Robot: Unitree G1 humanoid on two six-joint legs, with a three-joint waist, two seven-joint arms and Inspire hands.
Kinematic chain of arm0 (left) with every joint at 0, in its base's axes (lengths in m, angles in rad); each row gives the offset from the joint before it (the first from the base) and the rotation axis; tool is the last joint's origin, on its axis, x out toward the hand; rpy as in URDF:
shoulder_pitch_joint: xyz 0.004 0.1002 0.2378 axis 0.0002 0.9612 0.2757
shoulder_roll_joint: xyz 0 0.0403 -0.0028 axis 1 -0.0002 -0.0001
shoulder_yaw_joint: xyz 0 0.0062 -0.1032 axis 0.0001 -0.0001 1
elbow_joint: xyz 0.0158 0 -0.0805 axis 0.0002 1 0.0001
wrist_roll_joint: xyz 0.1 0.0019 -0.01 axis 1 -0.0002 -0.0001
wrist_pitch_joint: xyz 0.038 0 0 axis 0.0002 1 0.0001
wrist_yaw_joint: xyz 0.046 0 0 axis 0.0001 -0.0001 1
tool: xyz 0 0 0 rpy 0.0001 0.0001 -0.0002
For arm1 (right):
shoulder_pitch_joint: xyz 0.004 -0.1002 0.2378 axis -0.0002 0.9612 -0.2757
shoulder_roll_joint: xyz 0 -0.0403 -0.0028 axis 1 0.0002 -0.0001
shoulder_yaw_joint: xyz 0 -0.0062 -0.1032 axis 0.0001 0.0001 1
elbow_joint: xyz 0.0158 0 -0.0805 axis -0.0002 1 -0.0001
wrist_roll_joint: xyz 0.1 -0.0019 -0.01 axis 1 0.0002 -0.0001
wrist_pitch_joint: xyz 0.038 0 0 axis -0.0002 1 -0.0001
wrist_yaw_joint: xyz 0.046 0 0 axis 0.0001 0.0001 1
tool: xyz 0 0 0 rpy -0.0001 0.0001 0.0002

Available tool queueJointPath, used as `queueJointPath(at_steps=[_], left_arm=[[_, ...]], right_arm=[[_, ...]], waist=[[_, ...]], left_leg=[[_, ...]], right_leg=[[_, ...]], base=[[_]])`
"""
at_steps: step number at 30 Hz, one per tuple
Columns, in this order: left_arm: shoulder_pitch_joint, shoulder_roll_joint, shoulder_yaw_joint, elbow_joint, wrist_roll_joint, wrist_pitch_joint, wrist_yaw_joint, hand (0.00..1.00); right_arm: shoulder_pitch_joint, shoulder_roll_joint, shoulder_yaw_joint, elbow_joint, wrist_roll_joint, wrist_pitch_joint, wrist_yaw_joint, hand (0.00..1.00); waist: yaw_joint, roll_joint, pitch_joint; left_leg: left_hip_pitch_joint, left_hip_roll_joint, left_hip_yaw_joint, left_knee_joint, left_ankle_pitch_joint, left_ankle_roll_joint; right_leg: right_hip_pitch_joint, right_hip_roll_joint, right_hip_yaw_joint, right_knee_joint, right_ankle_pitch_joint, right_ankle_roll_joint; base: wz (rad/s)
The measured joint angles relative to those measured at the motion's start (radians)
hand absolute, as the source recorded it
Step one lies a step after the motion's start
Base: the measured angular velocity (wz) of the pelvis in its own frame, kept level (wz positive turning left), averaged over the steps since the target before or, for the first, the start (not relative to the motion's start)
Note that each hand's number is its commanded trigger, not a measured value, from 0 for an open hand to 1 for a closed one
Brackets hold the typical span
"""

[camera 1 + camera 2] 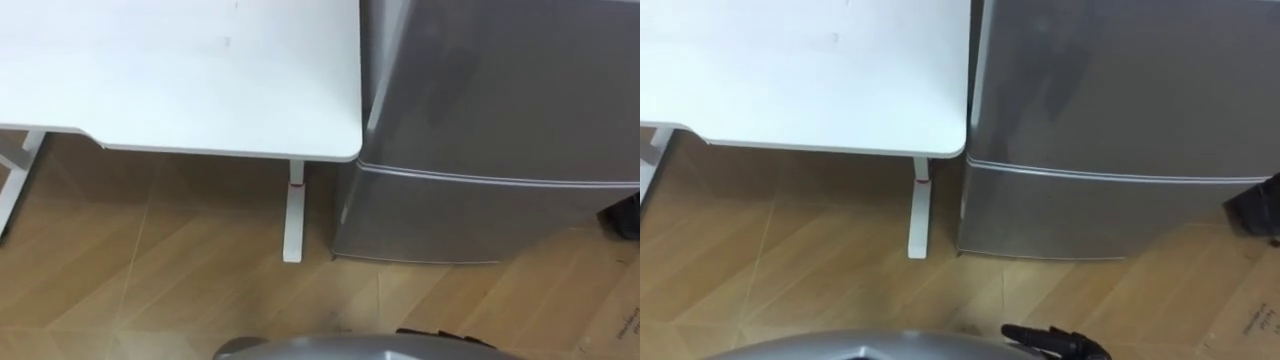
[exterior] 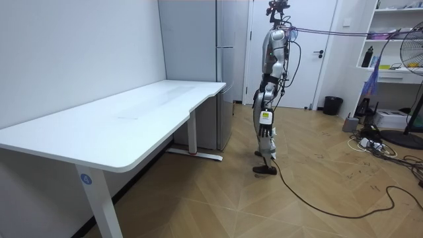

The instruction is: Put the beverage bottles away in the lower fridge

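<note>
The grey fridge [image 1: 500,80] fills the right of the eye views, and both of its doors are closed. A seam divides the upper door from the lower door [image 1: 470,220], which reaches down to the wooden floor. In the room view I stand upright a step in front of the fridge [image 2: 225,79], facing it. My left hand [image 2: 262,90] hangs by my hip there, too small to read. I see no drinks on the table or on the floor.
A white table [image 1: 180,70] stands against the fridge's left side, with its leg [image 1: 292,215] close to the lower door. A dark bin [image 1: 625,215] sits on the floor to the right. A fan [image 2: 410,59], shelves and loose cables are at the room view's right.
</note>
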Motion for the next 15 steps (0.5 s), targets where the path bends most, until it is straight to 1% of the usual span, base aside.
queueJointPath(at_steps=[2,4,9,11,14,15], left_arm=[[-0.002,-0.002,0.000,0.009,0.000,-0.003,0.000,0.00],[-0.002,-0.007,0.000,0.016,0.000,-0.017,0.005,0.00],[-0.003,-0.032,-0.009,0.028,-0.001,-0.023,0.006,0.00],[-0.002,-0.036,-0.009,0.029,-0.001,-0.027,0.002,0.00],[-0.004,-0.035,-0.009,0.029,-0.001,-0.029,-0.002,0.00],[-0.004,-0.035,-0.009,0.033,0.000,-0.029,-0.003,0.00]], right_arm=[[-0.006,0.000,-0.001,0.001,-0.026,-0.003,-0.006,0.00],[-0.018,0.000,0.000,0.004,-0.058,-0.009,-0.017,0.00],[-0.020,0.000,-0.001,0.004,-0.064,-0.018,-0.046,0.00],[-0.020,-0.002,-0.001,0.004,-0.064,-0.022,-0.050,0.00],[-0.020,-0.007,-0.001,0.006,-0.064,-0.024,-0.059,0.00],[-0.019,-0.008,-0.004,0.008,-0.064,-0.027,-0.059,0.00]], waist=[[-0.003,0.003,-0.0001],[-0.009,0.006,0.0004],[-0.016,0.022,0.0010],[-0.016,0.028,0.0010],[-0.016,0.034,0.0042],[-0.017,0.033,0.0073]], left_leg=[[0.005,0.000,0.000,-0.001,0.000,0.000],[0.006,0.000,-0.001,-0.006,-0.001,0.001],[0.009,0.001,0.000,-0.006,-0.001,0.001],[0.011,0.001,0.001,-0.006,-0.001,0.001],[0.017,0.001,0.005,-0.007,-0.001,0.001],[0.021,0.000,0.005,-0.008,-0.001,0.001]], right_leg=[[0.005,0.000,-0.001,0.000,0.000,0.000],[0.006,0.000,0.000,0.002,0.000,0.000],[0.006,0.000,0.002,0.009,0.000,0.000],[0.006,0.000,0.002,0.012,0.000,0.000],[0.008,-0.001,0.003,0.012,0.000,-0.001],[0.011,-0.002,0.008,0.012,-0.002,0.000]], base=[[0.00],[0.00],[0.00],[0.00],[-0.04],[0.00]])
